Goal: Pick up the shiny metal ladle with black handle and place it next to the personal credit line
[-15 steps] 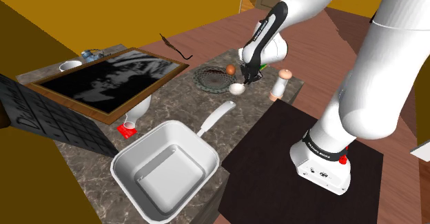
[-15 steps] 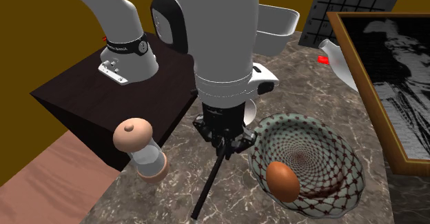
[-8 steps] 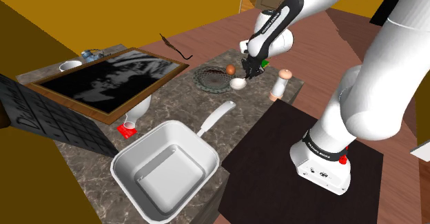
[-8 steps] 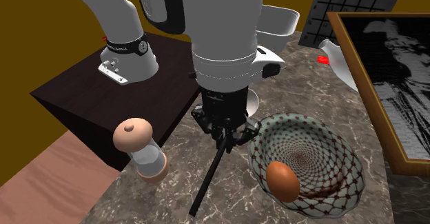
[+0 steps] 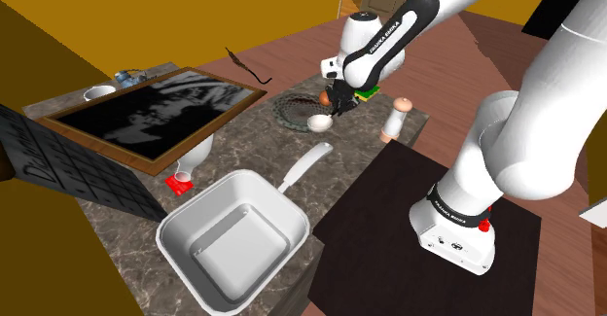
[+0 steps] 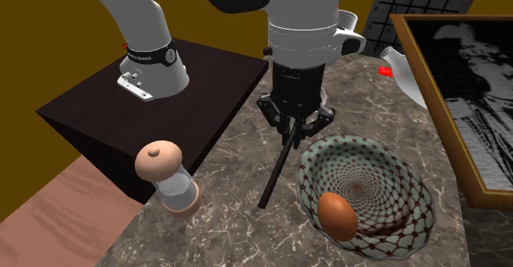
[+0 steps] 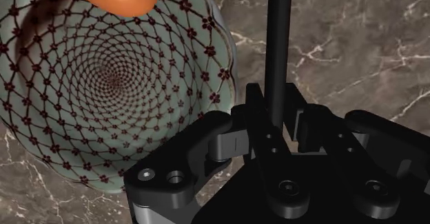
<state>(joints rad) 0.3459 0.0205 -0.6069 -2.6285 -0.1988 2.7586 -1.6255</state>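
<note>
The ladle (image 6: 279, 171) is held by the jaws, which are closed tight on its thin black handle with no gap left on either side. The grip is taken partway along the handle, so the ladle extends out of the jaws both ways.

The ladle's (image 5: 320, 123) pale, rounded cup is seen in the shoulder view, just below and beside the jaws. In the second exterior view the cup is hidden behind the jaws, and the free length of the handle is shown instead, as a straight rod slanting down out of the jaws toward the marble table (image 6: 222, 224). Whether its tip touches the table cannot be told. In the wrist view the ladle's (image 7: 278, 50) handle is seen clasped between the two fingers and running straight away from them over the table (image 7: 344, 36).

A patterned bowl (image 6: 395, 187) is found just beside the jaws, close to the handle but apart from it. A brown egg (image 6: 337, 215) is held in it, at the side of the bowl farther from the jaws. On the other side of the handle, well apart from the jaws, a small mill (image 6: 168, 179) is stood upright.
</note>
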